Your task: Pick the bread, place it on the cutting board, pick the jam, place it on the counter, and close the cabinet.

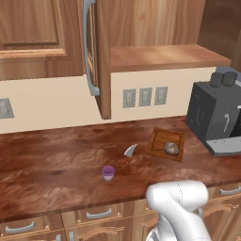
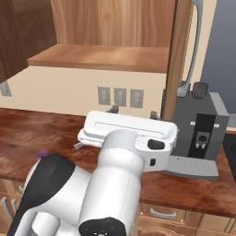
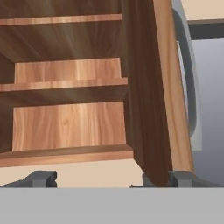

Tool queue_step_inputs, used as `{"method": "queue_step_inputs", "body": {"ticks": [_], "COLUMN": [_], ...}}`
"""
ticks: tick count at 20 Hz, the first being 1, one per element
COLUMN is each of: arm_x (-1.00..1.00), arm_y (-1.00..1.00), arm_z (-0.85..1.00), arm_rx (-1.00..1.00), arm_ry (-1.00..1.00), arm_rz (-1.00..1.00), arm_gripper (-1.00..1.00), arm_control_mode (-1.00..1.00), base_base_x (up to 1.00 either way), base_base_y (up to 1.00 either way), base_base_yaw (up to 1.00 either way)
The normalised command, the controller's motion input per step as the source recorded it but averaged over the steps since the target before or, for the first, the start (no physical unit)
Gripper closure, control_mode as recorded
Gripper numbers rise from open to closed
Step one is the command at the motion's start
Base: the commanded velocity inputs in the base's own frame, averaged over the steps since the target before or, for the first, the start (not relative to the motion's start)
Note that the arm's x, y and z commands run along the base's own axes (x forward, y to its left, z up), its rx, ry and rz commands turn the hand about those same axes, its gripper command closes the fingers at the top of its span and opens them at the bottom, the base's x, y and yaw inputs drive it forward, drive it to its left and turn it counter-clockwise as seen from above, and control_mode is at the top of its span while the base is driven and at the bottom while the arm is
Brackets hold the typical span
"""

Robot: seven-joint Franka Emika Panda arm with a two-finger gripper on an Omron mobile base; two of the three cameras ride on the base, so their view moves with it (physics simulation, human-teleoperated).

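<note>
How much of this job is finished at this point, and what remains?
The bread already lies on the cutting board, and the jam stands on the counter, so both placements look done. In hand: the pincer is up at the cabinet, with one fingertip beside the edge of the open door. Left: swinging that door shut; it stands open in the left base view.

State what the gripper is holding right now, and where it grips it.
Nothing is held. The gripper is open, facing the cabinet beside its open door; the bread and jam sit below.

Open cabinet (image 3: 148, 87) door before gripper (image 3: 109, 179)
</note>
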Motion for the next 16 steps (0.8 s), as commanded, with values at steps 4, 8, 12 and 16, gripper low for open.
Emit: {"method": "queue_step_inputs", "body": {"ticks": [4, 8, 12, 16], "arm_x": [0.00, 0.00, 0.00, 0.00], "arm_y": [-0.27, -0.26, -0.27, -0.23], "arm_z": [0.00, 0.00, 0.00, 0.00], "arm_rx": [0.00, 0.00, 0.00, 0.00], "arm_ry": [0.00, 0.00, 0.00, 0.00], "arm_rz": [0.02, 0.02, 0.04, 0.06], "arm_gripper": [-1.00, -1.00, -1.00, -1.00], "arm_control_mode": [-1.00, -1.00, -1.00, -1.00], "base_base_x": [0.00, 0.00, 0.00, 0.00], "base_base_y": [0.00, 0.00, 0.00, 0.00], "base_base_yaw": [0.00, 0.00, 0.00, 0.00]}}
